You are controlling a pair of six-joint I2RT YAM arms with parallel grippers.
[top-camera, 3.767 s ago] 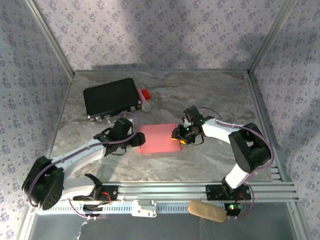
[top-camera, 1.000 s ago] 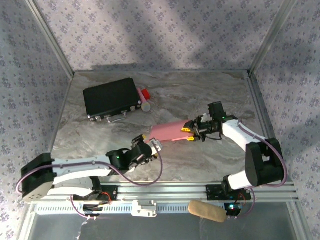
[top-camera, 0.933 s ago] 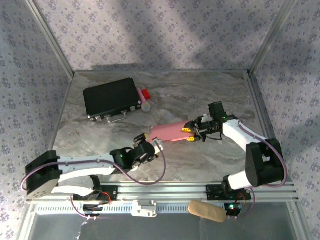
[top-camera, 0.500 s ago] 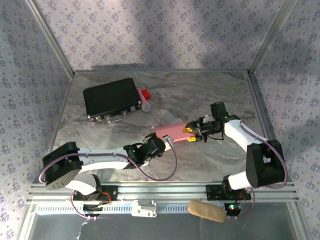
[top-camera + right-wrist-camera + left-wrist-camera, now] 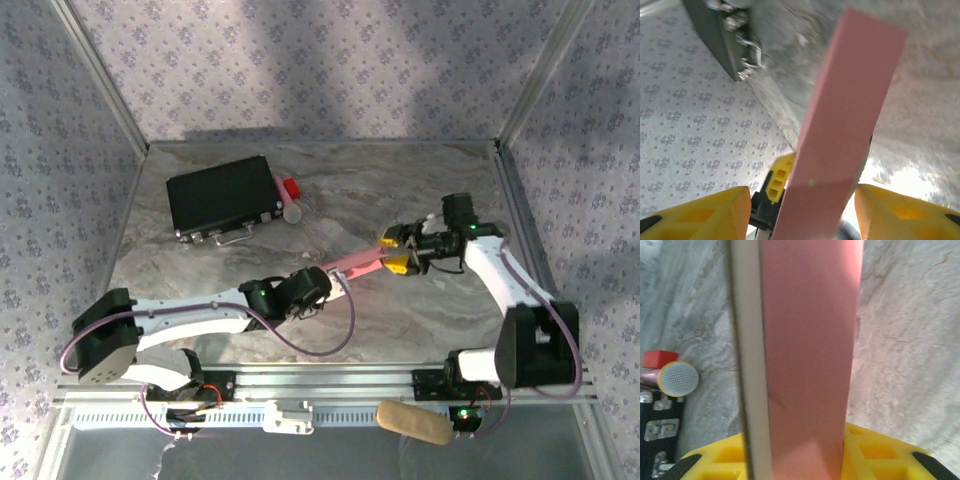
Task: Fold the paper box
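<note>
The paper box [image 5: 355, 264] is a slim pink rectangular box, held off the table at mid-right and seen edge-on from above. My left gripper [image 5: 330, 281] is shut on its left end. In the left wrist view the yellow fingers [image 5: 875, 457] press both sides of the paper box [image 5: 810, 340], whose pale edge faces left. My right gripper [image 5: 394, 251] stands at the right end with its jaws open. In the right wrist view the paper box [image 5: 850, 110] runs between the fingers, the left finger [image 5: 695, 215] well clear of it, the right finger close beside it.
A black case [image 5: 222, 195] lies at the back left, with a red block and a pink mesh-tipped item [image 5: 288, 200] against its right end. The mesh tip [image 5: 678, 378] also shows in the left wrist view. A tan object [image 5: 412, 422] lies beyond the near rail.
My left gripper has reached right and shut on the box's left end. My right gripper has opened and drawn back to the right. The box has turned more edge-on.
</note>
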